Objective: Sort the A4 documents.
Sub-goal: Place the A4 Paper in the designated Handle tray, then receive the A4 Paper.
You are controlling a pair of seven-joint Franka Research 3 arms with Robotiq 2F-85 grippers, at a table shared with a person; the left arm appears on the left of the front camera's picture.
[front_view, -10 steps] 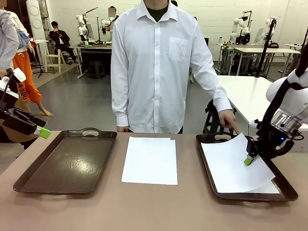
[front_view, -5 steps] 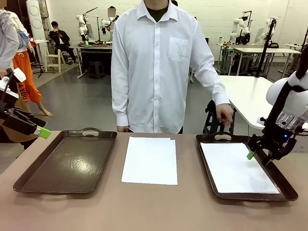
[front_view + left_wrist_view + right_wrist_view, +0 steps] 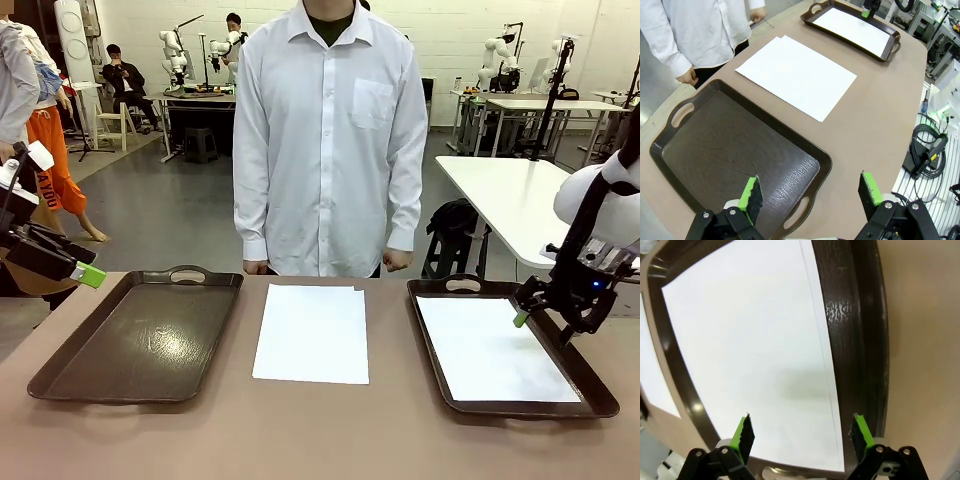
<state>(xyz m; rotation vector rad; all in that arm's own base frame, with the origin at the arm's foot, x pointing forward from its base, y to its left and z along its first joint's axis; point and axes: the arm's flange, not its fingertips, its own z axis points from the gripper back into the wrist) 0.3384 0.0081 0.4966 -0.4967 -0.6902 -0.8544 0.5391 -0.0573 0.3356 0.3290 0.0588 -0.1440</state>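
Sheet (image 3: 495, 350) settled flat in tray (image 3: 520, 410); right claw (image 3: 801, 432) (spread) partly hidden.

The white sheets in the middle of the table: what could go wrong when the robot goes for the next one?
1. The middle sheets lie flat and stacked, one peeking out at a far corner; the jaws might pinch two together or crease one.
2. The right arm's open jaws hang low over the sheet in the right tray; leaving, they could drag it.
3. The person's hands hang by the table's far edge, perhaps in an arm's way.
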